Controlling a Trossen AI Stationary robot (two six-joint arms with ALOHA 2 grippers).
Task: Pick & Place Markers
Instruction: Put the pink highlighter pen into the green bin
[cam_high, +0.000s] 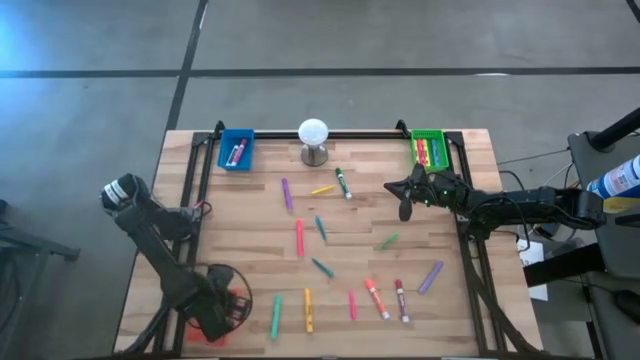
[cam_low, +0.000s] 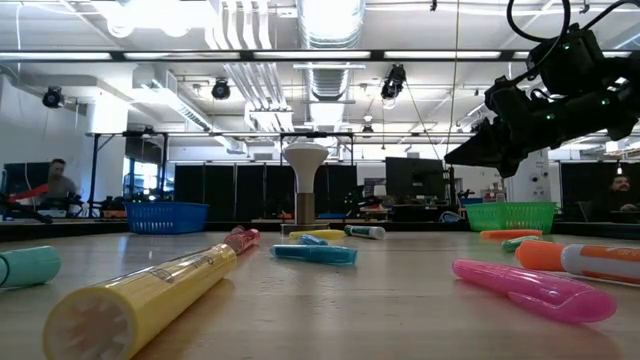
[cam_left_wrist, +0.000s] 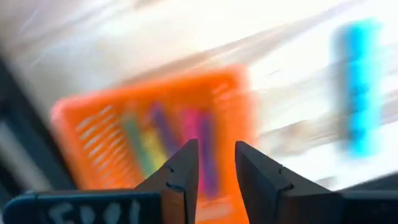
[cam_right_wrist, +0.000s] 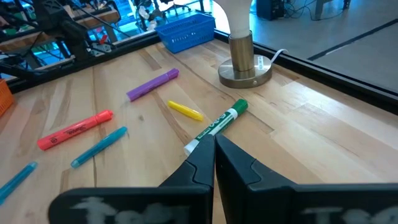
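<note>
Looking straight down, the wooden table (cam_high: 250, 215) carries markers (cam_high: 299, 237) scattered across its middle and near edge, with a blue tray (cam_high: 236, 150) and a green tray (cam_high: 429, 149) at the far corners and a white ball on a stand (cam_high: 314, 139) between them. Both of those trays hold a few markers. The left gripper (cam_high: 217, 322) hangs over a red-orange tray (cam_high: 233, 300) at the near left corner, while the right gripper (cam_high: 404, 203) sits just inside the far right, near the green tray — apart from the loose markers. From table height, a yellow marker (cam_low: 150, 293) and a pink marker (cam_low: 530, 288) lie closest, with a teal marker (cam_low: 315, 254) farther back; the right gripper (cam_low: 480, 152) hovers above the table near the green tray (cam_low: 510, 215), and a person (cam_low: 58, 185) sits in the room behind. The left wrist view is blurred, yet shows its jaws parted, holding nothing, above the orange tray (cam_left_wrist: 155, 134) with several markers (cam_left_wrist: 177, 140) lying inside. The right wrist view shows its jaws pressed together and empty, just short of a green marker (cam_right_wrist: 217, 126), with a yellow marker (cam_right_wrist: 185, 111), a purple marker (cam_right_wrist: 153, 84) and a red marker (cam_right_wrist: 74, 130) beyond.
</note>
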